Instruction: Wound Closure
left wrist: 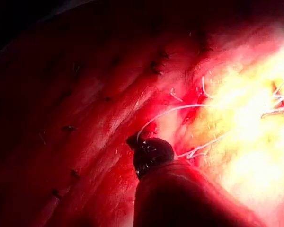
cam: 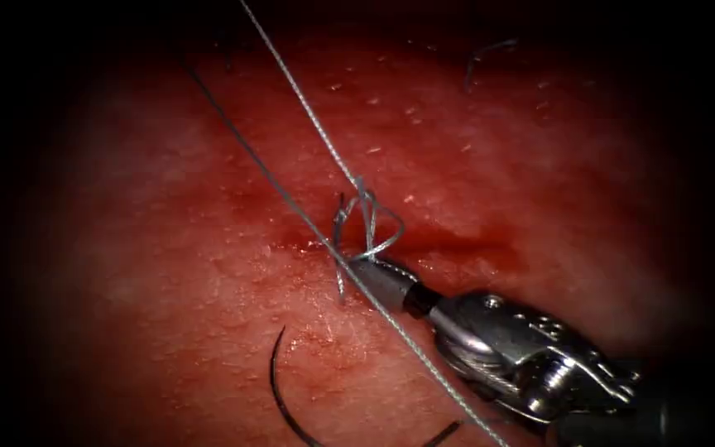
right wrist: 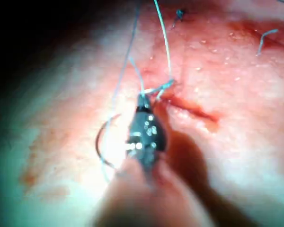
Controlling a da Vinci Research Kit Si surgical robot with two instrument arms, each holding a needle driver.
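In the endoscope view the right tool (cam: 366, 263) is reaching in from the lower right, and its jaws are lying clenched on the thread (cam: 312, 116) at the knot (cam: 366, 219), which is sitting over the cut (cam: 448, 242) in the tissue (cam: 167, 248). Two strands are running up and to the left from there, one pale and braided, one darker. The needle (cam: 279, 393) is lying free on the tissue below and to the left of the knot, held by neither tool and not in the tissue as far as can be seen; its lower arc is running off the picture's edge. I judge the needle stiff, thin and slippery, best taken on its body away from the point, while the thread is limp and light and the wet tissue is soft and easily torn.

In the left wrist view the left tool (left wrist: 149, 151) is showing as a dark rounded tip against the tissue, with pale loose thread ends (left wrist: 199, 151) beside it; its jaws are holding a pale thread, which is running from the tip.

In the right wrist view the right tool's tip (right wrist: 143, 101) is meeting the thread at the near end of the cut, and the needle's curve (right wrist: 102, 142) is lying just beside the tool's body, partly lost in glare.
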